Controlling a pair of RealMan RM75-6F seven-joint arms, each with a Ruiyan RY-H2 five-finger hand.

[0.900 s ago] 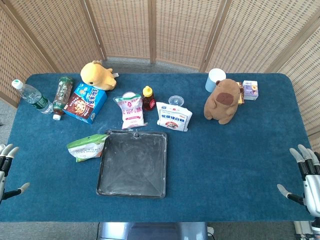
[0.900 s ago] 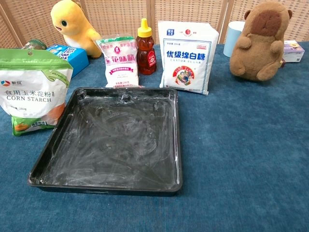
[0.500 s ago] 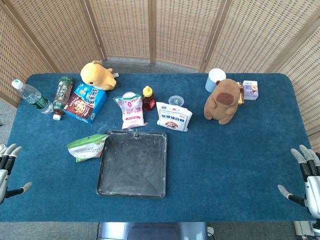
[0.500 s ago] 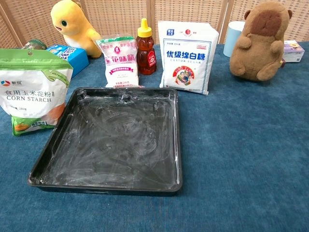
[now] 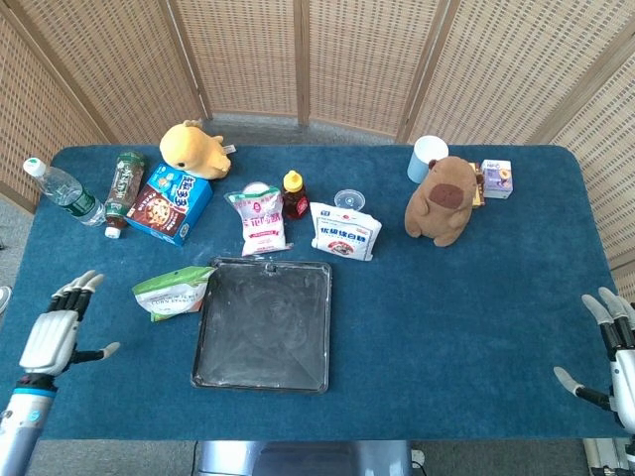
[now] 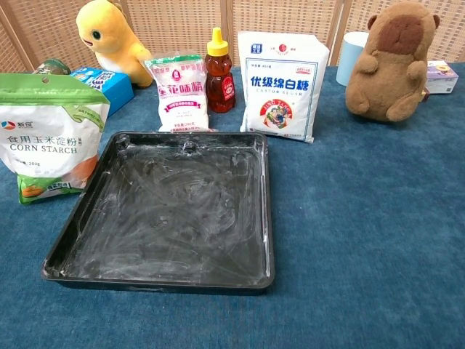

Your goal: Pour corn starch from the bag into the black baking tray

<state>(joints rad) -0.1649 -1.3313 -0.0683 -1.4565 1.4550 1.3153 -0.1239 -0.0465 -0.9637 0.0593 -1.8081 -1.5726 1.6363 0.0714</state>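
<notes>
The green and white corn starch bag [image 5: 174, 293] [image 6: 49, 138] stands upright just left of the black baking tray [image 5: 264, 325] [image 6: 168, 211], touching its left rim. The tray's floor carries smears of white powder. My left hand [image 5: 60, 332] hovers over the table's front left, fingers spread, holding nothing, well left of the bag. At the front right edge my right hand [image 5: 610, 352] is also spread and holds nothing. Neither hand appears in the chest view.
Behind the tray stand a pink sugar bag [image 5: 258, 219], a honey bottle [image 5: 293, 194] and a white sugar bag [image 5: 344, 231]. A brown plush [image 5: 442, 200], a blue cup [image 5: 428, 157], a yellow plush [image 5: 195, 149], a cookie box [image 5: 169, 203] and two bottles [image 5: 64, 193] lie further back.
My left hand has moved in from the left edge toward the bag and down over the table. The right hand has hardly moved.
</notes>
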